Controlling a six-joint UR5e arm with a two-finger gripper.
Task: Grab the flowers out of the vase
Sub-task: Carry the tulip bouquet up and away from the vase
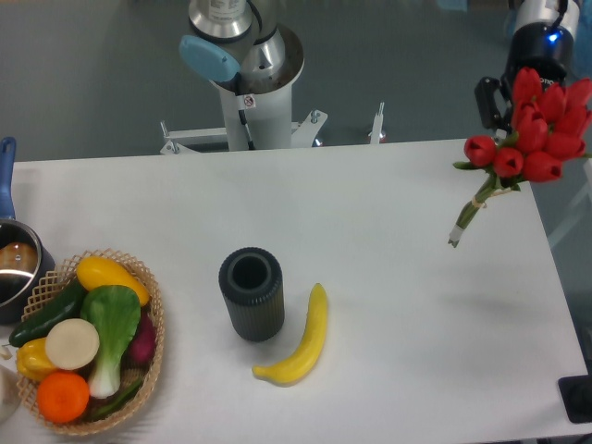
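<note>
Bright, even light from overhead; the bench (388,231) shows only faint, soft shadows, and focus is slightly soft.

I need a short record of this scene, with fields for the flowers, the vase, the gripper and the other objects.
flowers: red tulip bunch, in the air at the table's right edge, stems pointing down-left
vase: dark ribbed cylinder, upright near table centre, mouth empty
gripper: mostly hidden behind the buds; flowers hang there, grip itself not visible
banana: lying right of the vase, apart from it
basket: with vegetables, front left
pot: at left edge, blue handle
</note>
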